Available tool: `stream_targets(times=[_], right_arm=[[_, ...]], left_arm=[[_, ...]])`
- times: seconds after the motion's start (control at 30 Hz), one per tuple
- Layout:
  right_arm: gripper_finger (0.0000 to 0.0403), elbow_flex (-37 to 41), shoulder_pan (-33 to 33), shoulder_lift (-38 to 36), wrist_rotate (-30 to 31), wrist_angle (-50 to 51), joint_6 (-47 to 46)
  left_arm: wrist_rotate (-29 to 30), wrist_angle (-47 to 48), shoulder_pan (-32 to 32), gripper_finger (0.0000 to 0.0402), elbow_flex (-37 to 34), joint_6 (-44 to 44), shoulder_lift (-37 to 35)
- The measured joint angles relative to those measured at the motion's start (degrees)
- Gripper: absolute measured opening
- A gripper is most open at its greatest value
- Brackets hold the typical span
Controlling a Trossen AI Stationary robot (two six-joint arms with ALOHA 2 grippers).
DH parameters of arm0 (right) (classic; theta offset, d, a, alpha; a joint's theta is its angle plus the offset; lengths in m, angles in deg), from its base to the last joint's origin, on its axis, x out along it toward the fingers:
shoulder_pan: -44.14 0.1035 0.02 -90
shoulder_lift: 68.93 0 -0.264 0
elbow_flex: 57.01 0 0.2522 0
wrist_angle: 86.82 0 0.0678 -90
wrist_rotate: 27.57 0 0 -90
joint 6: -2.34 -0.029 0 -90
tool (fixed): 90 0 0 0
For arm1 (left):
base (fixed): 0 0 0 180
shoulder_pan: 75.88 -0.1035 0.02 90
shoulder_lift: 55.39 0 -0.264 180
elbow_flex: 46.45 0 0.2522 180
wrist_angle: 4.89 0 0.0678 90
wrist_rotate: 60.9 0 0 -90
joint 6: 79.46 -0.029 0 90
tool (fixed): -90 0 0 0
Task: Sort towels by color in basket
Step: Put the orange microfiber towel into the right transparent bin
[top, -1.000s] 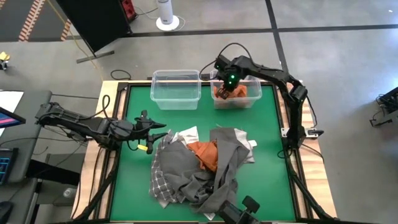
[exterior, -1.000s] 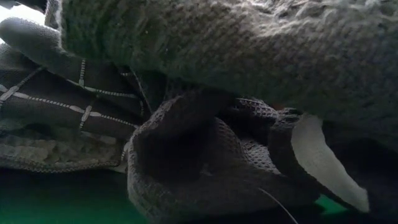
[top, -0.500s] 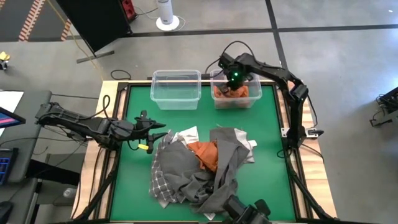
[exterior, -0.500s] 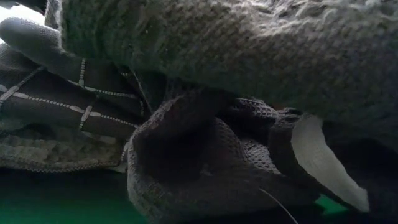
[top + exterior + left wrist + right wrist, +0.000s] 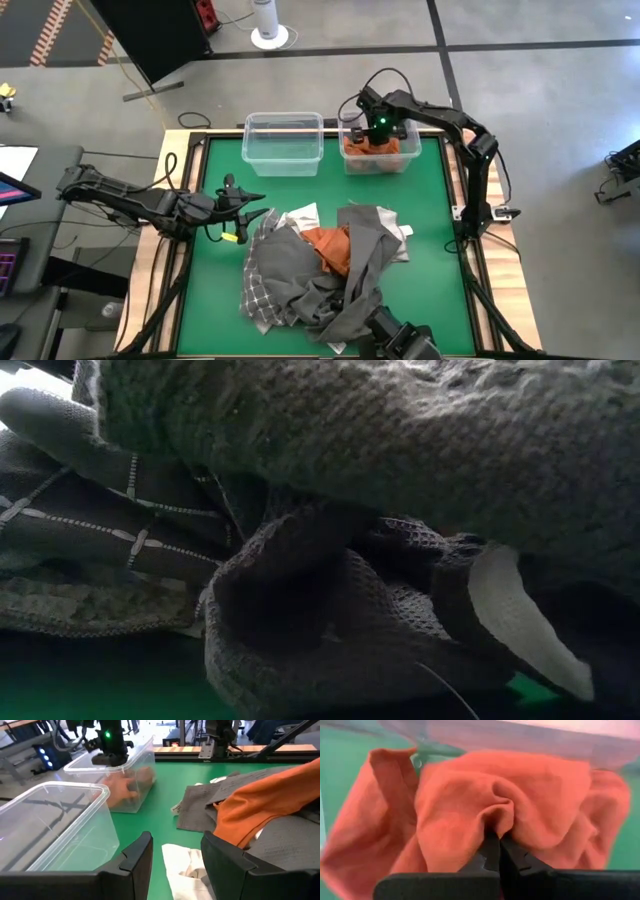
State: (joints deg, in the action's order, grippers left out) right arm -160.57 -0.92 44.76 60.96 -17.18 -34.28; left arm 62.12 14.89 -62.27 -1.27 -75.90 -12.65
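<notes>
A: Start at the left. Where's the left gripper [image 5: 250,203]?

B: Well above the green table [image 5: 215,280], at about nine o'clock from the pile of towels [image 5: 320,270], just beside its edge. Its fingers [image 5: 135,860] are spread apart with nothing between them. In the left wrist view a white towel [image 5: 187,870] lies on the mat right ahead of them.

A: And the pile itself?

B: Heaped in the middle of the table: dark grey cloth [image 5: 365,255] draped over an orange towel [image 5: 328,247], a grey-and-white checked towel [image 5: 258,290] at its nine o'clock. The low view is filled by grey towels pressed close against the lens.

A: The containers?

B: Two clear bins along the far edge. The empty bin [image 5: 283,142] sits at eleven o'clock from the pile. The second bin [image 5: 408,160] stands just beside it, at one o'clock from the pile, and holds orange cloth [image 5: 385,150].

A: The right gripper [image 5: 378,128]?

B: Down inside that second bin. Its fingers are pressed together, pinching a fold of the orange cloth [image 5: 495,805], which bunches around the tips.
</notes>
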Motion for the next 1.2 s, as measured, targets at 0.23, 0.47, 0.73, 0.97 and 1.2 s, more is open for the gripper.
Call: stream_targets(times=[0.23, 0.47, 0.73, 0.97, 1.2], right_arm=[[0.0018, 4.1, -0.1, 0.0, -0.2, -2.6, -0.5], [0.0018, 8.0, 0.4, 0.0, -0.1, -7.1, -0.6], [0.0032, 9.5, 1.4, 0.0, 1.8, -9.5, -0.3], [0.01, 11.5, 2.0, -0.1, 1.6, -11.8, 0.5], [0.0185, 10.5, 2.0, -0.4, 0.1, -8.7, 2.6]], left_arm=[[0.0, -0.1, 0.0, 0.016, 0.0, -0.8, 0.0], [0.0, 0.1, 0.0, 0.016, 0.0, -0.8, 0.0], [0.0, 0.0, 0.0, 0.016, 0.0, -0.8, 0.0], [0.0, 0.1, 0.0, 0.016, 0.0, -0.8, 0.0], [-0.1, 0.1, 0.0, 0.016, 0.0, -0.7, 0.0]])
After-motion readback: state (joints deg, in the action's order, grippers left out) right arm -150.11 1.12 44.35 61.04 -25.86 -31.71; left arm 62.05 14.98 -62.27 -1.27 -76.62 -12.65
